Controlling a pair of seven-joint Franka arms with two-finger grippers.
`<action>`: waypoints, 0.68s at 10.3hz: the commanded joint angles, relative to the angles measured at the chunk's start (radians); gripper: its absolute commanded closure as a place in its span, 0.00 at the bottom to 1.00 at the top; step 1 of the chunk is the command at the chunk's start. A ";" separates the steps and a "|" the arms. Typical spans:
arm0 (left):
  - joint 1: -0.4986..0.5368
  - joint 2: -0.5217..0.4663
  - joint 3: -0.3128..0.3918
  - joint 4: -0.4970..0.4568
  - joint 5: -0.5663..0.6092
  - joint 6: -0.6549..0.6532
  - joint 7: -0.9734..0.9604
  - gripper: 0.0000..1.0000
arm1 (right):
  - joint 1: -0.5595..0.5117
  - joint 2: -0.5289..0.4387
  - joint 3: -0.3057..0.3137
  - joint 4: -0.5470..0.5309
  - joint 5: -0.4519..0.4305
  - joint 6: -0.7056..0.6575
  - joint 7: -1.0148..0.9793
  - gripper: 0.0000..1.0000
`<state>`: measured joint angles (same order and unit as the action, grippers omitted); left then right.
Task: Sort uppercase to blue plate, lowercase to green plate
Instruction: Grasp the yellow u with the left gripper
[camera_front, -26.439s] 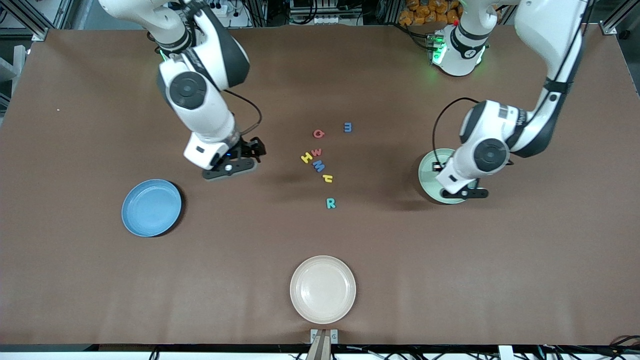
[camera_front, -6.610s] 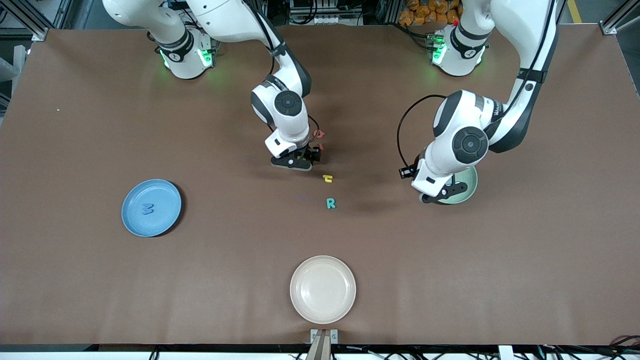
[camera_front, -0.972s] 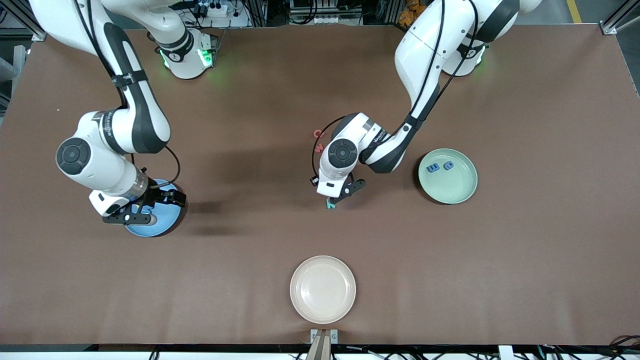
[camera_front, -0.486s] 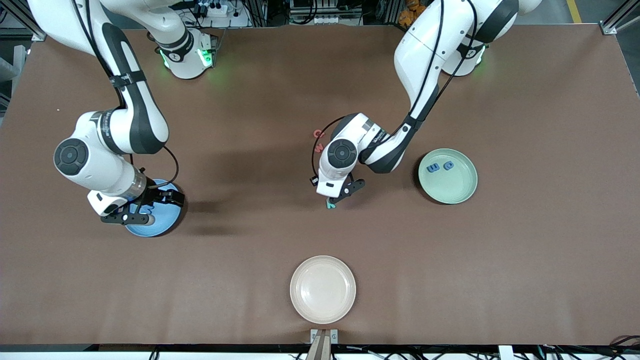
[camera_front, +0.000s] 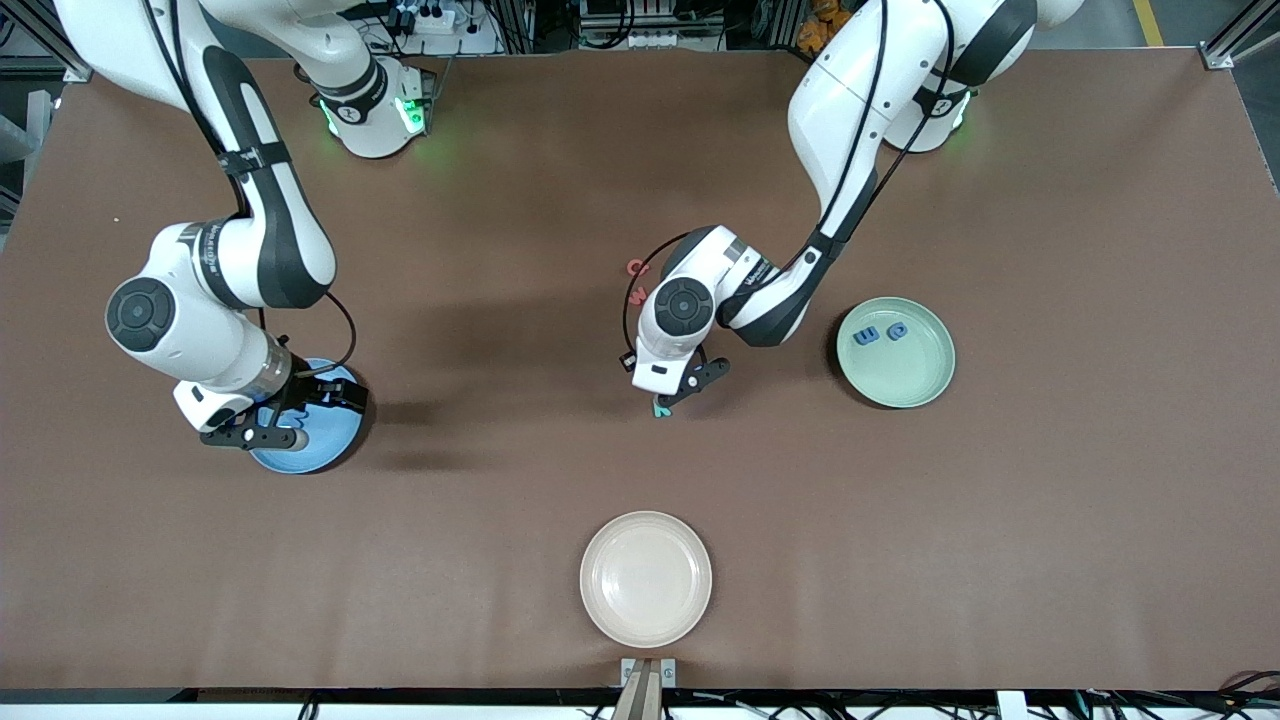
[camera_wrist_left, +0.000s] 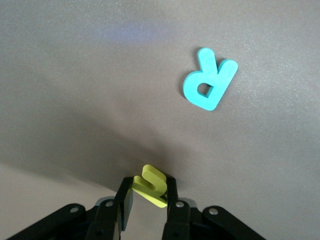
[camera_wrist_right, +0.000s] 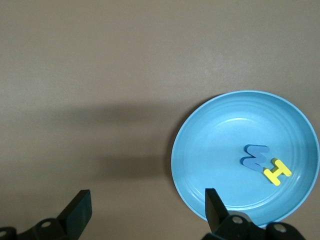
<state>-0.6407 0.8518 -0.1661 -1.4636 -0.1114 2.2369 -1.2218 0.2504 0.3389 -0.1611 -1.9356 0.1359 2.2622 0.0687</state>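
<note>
Yellow h-like letter (camera_wrist_left: 150, 186) now pinched in left gripper (camera_wrist_left: 149, 196), beside teal R (camera_wrist_left: 209, 79).
Next for green plate (camera_front: 935, 380); right gripper (camera_wrist_right: 145, 210) spread wide, empty, over blue plate (camera_wrist_right: 200, 165).

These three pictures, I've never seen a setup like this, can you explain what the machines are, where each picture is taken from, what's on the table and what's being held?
Two white robot arms stand at a brown table, each ending in a two-finger gripper. The wide picture looks down from a high camera facing them. The two close-ups come from cameras on the arms' wrists.

The left gripper is shut on a small yellow foam letter, just beside the teal R lying mid-table. The right gripper is open and empty, over the edge of the blue plate, which holds a blue M and a yellow H.

The green plate holds two small blue letters. Two red letters lie on the table, partly hidden by the left arm. A cream plate, nearest the front camera, is empty.
</note>
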 joint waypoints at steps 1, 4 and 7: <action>-0.010 -0.014 0.008 0.006 0.033 -0.081 -0.012 0.85 | 0.004 -0.034 0.006 -0.026 0.001 -0.009 0.014 0.00; -0.002 -0.037 0.008 0.008 0.048 -0.158 0.028 0.87 | 0.026 -0.034 0.008 -0.031 0.001 -0.010 0.017 0.00; 0.024 -0.080 0.008 0.003 0.047 -0.296 0.131 0.87 | 0.072 -0.034 0.008 -0.034 0.001 -0.010 0.084 0.00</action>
<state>-0.6302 0.8128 -0.1615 -1.4483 -0.0824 2.0056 -1.1403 0.2982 0.3389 -0.1547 -1.9363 0.1359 2.2534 0.1041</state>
